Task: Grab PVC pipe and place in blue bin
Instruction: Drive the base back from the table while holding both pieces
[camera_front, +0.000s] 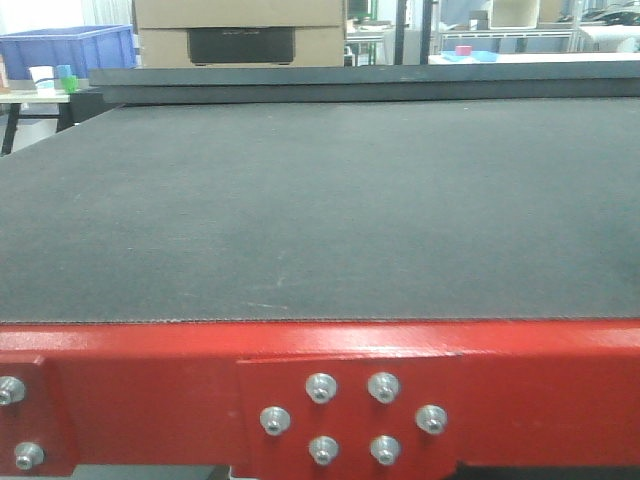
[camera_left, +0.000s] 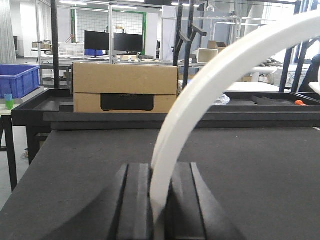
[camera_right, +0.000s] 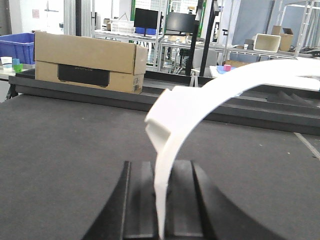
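Not carrying yet, both tools shut and empty above the desk; next, likely grasping the PVC pipe, reaching back-left to the distant blue bin, then releasing inside.

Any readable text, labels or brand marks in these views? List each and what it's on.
Nothing reads cleanly.
Black panel on the cardboard box: one short line of pale print, too blurred to quote.
Small wall sign, right wrist view: too small to read.
White arc strip on the left gripper, another on the right gripper: no markings visible.
Red frame, front view: none.
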